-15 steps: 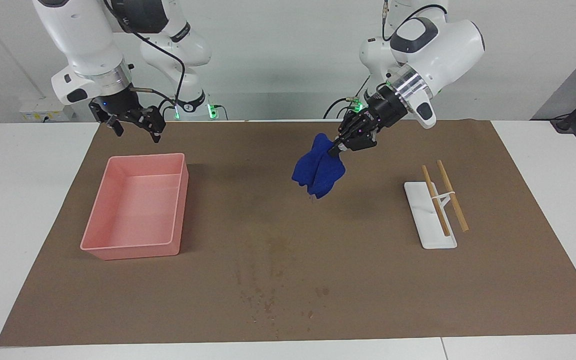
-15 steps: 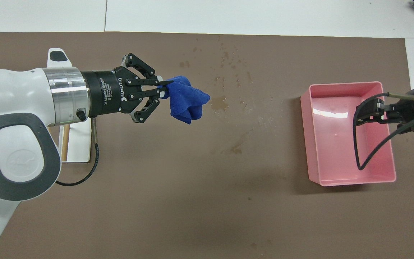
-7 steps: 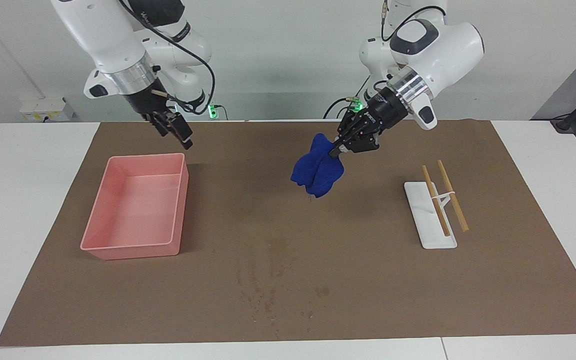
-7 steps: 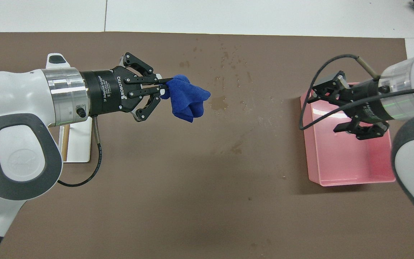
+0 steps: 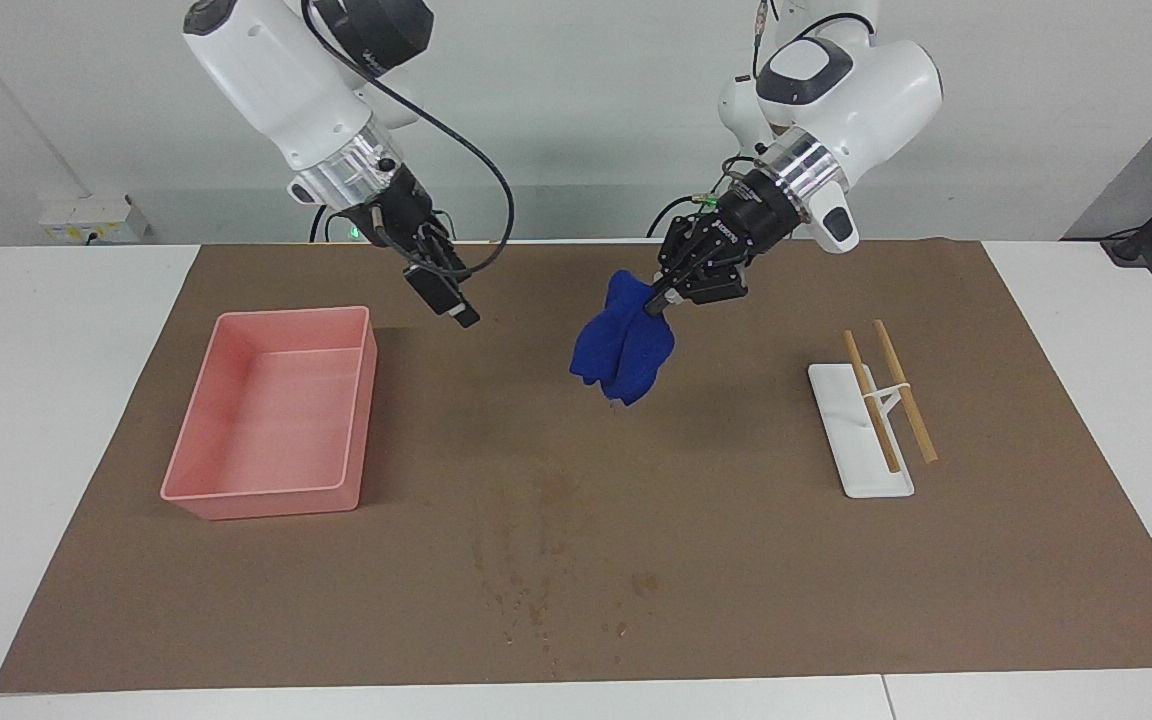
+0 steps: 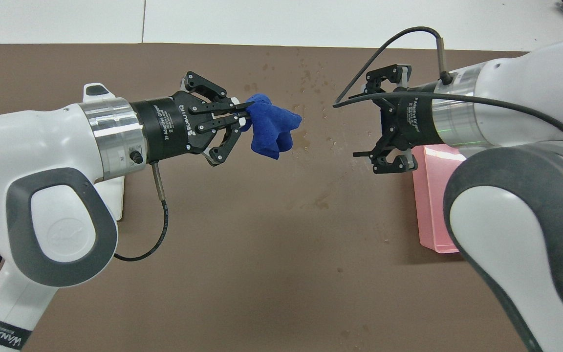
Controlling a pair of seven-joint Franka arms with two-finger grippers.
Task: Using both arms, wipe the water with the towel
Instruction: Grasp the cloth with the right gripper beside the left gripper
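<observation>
The towel (image 5: pixel 624 345) hangs pinched in the ROBOTIQ-marked left gripper (image 5: pixel 658 299); right gripper (image 6: pixel 365 120) fingers spread wide, empty.

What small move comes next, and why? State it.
Probably bring the right gripper, fingers open, across to the towel and close on its hanging free edge. The left gripper holds it bunched in the air, and the water is unwiped.

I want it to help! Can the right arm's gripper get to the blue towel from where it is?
Probably yes. The right gripper is open in the air, facing the towel that hangs from the shut left gripper, with nothing between them.
</observation>
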